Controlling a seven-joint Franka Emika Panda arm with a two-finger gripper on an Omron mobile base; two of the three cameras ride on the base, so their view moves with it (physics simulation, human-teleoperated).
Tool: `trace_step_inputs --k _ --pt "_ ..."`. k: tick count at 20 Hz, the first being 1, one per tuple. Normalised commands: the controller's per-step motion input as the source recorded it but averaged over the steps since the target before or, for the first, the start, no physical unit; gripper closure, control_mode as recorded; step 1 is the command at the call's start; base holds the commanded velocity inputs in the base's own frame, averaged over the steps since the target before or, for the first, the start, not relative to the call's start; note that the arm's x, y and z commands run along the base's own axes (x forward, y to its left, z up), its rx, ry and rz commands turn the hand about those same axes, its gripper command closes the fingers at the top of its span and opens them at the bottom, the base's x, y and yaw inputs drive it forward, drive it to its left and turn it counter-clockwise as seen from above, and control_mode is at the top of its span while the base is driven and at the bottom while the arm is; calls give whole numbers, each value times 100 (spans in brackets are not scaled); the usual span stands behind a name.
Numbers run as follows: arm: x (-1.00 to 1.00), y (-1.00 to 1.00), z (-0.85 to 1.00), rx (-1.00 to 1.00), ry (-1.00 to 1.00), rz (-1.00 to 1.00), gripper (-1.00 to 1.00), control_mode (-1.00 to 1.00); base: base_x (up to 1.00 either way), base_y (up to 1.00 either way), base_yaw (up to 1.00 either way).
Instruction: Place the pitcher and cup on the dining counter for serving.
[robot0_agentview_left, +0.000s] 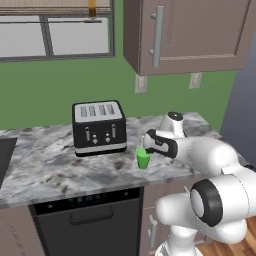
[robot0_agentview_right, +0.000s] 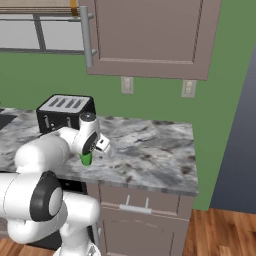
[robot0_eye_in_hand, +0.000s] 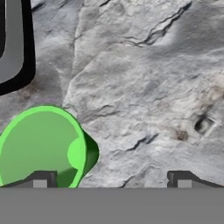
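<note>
Marbled counter surface (robot0_agentview_left: 45, 165) carries your green cup (robot0_agentview_left: 143, 159), at four o'clock from the toaster (robot0_agentview_left: 99, 127); your end effector (robot0_eye_in_hand: 111, 179) hovers above, spread, holding nothing, so I judge every placement remains

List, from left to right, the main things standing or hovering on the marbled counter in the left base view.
Black four-slot toaster → small bright-green cup → white robot arm's open pincer, hovering just above the cup and slightly right of it.
</note>
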Motion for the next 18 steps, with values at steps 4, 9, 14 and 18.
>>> trace_step_inputs --k 4,9,14,18 --pt "4 0 -24 0 0 0 -100 -100 0 0 0" --pt "1 0 -31 0 0 0 -100 -100 0 0 0" --pt "0 0 -46 0 0 0 100 -100 0 0 0" --pt "0 0 -7 0 0 0 100 -100 0 0 0"
